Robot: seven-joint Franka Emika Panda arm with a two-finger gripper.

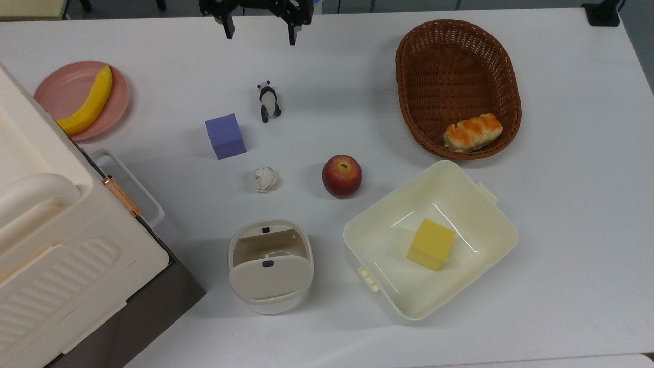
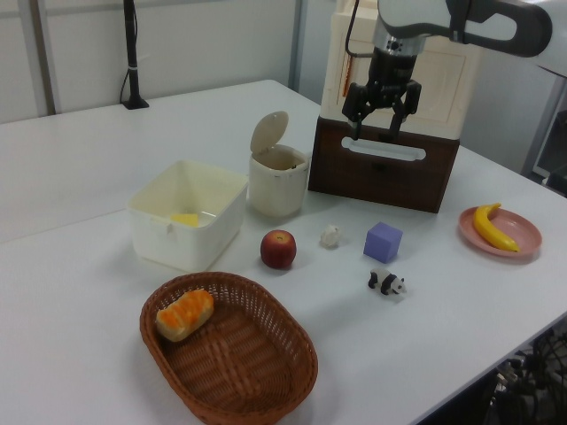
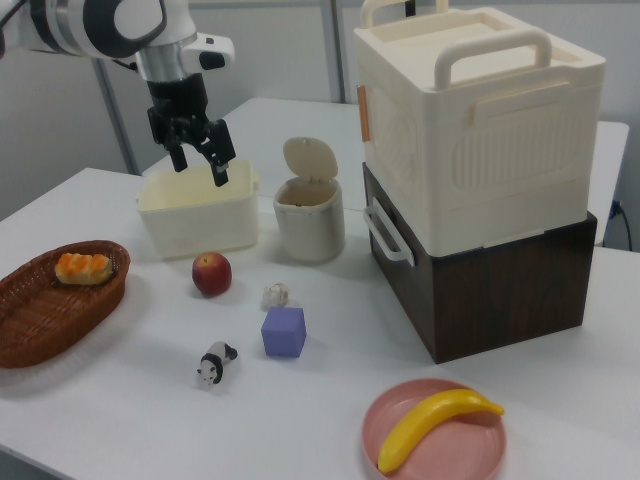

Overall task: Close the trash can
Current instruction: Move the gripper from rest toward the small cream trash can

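White counter (image 1: 562, 204) under bright light, grey wall panels and a black post behind in the left view. Black two-finger pincer (image 1: 258, 31) (image 2: 376, 127) (image 3: 199, 164) hanging high above the counter on a white and grey arm, fingers spread apart, grasping nothing, tips pointing down. Just below it in the top view, a small black and white panda figure (image 1: 267, 101) standing on the counter, with a purple foam cube (image 1: 225, 136) beside it toward the top view's left. Further down, a crumpled white paper ball (image 1: 266, 179) and a red apple (image 1: 341, 176) side by side, apart from each other.

Small cream-white rounded-square plastic trash can (image 1: 270, 266) (image 2: 277, 181) (image 3: 309, 218) low in the top view, well apart from the pincer, its greyish-beige lid (image 2: 268, 132) with a small black button tipped up and open. Just to the top view's right of it, a pale-yellow square plastic tub (image 1: 500, 240) holding a yellow block (image 1: 430, 244). Brown woven oval basket (image 1: 409, 66) at the top view's upper right, with an orange-topped bread roll (image 1: 472, 132) inside. At the top view's left, a big cream ribbed box (image 3: 480, 110) with handles on a dark brown base (image 3: 500, 285), and beyond it a pink round plate (image 1: 56, 89) bearing a yellow banana (image 1: 88, 102).
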